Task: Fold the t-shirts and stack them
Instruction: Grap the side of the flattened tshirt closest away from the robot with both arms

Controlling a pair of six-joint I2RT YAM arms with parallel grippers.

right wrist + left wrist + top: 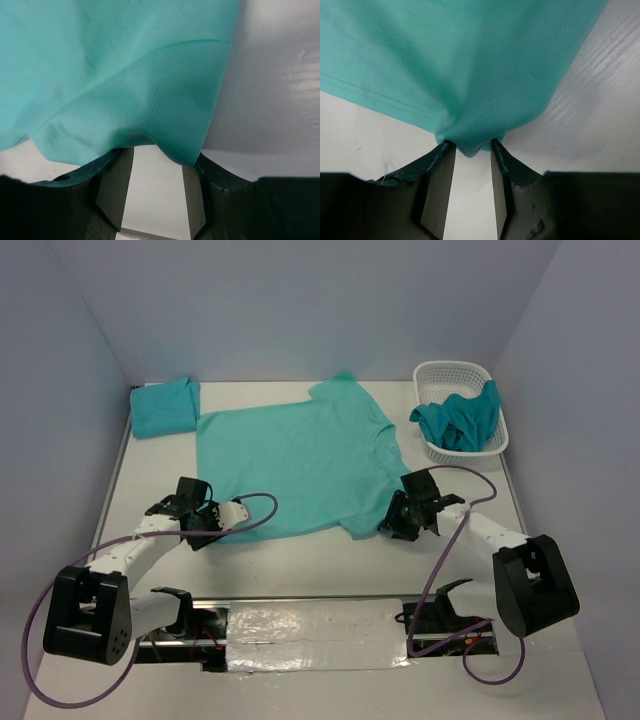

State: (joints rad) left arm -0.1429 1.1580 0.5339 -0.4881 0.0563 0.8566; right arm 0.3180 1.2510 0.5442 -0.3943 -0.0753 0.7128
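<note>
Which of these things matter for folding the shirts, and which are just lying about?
For the job: spread shirt; folded shirt; basket; crumpled cloth inside it; left fingers; right fingers.
Lying about: silver tape; purple cables.

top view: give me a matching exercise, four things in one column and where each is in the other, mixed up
1. folded shirt
2. spread shirt
3. crumpled shirt
4. left gripper

a. in the basket
b. far left corner
c. flat in the middle
d. at the spread shirt's near left corner

Pairs: 1-b, 2-c, 3-a, 4-d
</note>
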